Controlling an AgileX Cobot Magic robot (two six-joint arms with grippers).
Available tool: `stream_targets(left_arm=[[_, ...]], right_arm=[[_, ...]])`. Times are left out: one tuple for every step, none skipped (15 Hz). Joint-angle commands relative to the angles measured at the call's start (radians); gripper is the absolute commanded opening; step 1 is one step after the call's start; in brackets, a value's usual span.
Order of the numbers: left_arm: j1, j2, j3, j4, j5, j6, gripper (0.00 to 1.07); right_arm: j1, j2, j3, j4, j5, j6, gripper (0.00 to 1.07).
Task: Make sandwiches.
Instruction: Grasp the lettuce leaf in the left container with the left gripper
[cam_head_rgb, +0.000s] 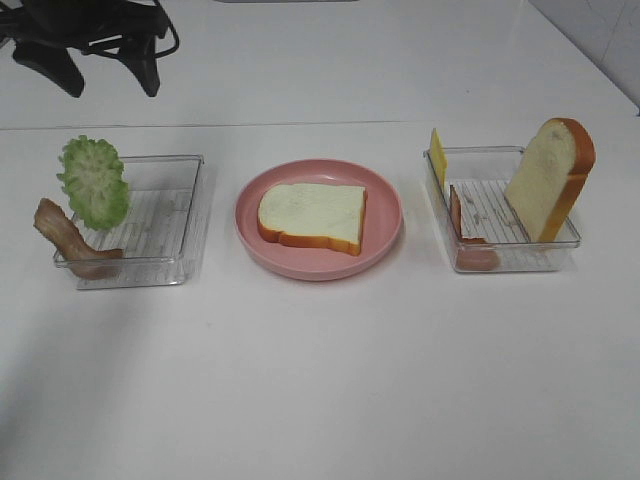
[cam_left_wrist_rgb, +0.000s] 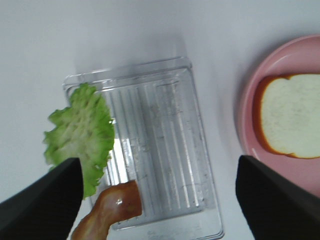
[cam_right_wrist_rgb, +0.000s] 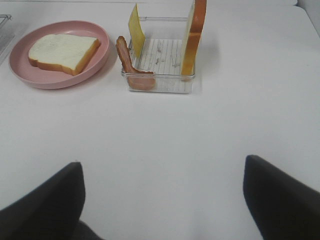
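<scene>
We are partly losing the pink plate (cam_left_wrist_rgb: 246, 112), its bread slice (cam_left_wrist_rgb: 295, 117) and a bacon strip (cam_left_wrist_rgb: 112, 210) past the left wrist view's edges.

Matte white tabletop (cam_head_rgb: 320, 400) under soft, even light, dimmer toward 7 o'clock; pale tiles (cam_head_rgb: 603, 28) past its edge at 1 o'clock.

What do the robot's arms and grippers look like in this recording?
Both grippers show as wide, matte black fingers with blunt, angled tips: the left gripper and the right gripper. No markings or labels are visible. The high view shows only black arm hardware with a looping black cable.
</scene>
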Motion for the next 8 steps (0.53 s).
stream_targets(left_arm=[[0.045,-0.007,-0.002,0.005,0.014,-0.007,0.79],[0.065,-0.007,-0.002,0.005,0.008,-0.007,0.79],[0.072,-0.007,-0.002,0.005,0.006,-0.006,0.79],[0.087,-0.005,-0.002,0.005,-0.009,-0.006,0.79],[0.097,-0.002,-0.002,0.005,-0.025,-0.004,0.79],[0.098,0.007,-0.002,0.008,-0.041,-0.002,0.79],[0.098,0.013,-0.002,0.013,-0.048,-0.002,0.79],[0.098,0.043,-0.002,0.015,-0.055,-0.002,0.79]], right_arm=[[-0.007,-0.014,0.002,0.004,-0.009,0.002,0.82],[-0.007,-0.014,0.002,0.004,-0.009,0.002,0.82],[-0.007,-0.014,0.002,0.004,-0.009,0.002,0.82],[-0.007,-0.014,0.002,0.004,-0.009,0.002,0.82],[-0.007,-0.014,0.002,0.004,-0.009,0.002,0.82],[-0.007,-0.014,0.002,0.004,-0.009,0.002,0.82],[-0.007,-0.014,0.002,0.004,-0.009,0.002,0.82],[-0.007,-0.014,0.002,0.004,-0.009,0.002,0.82]])
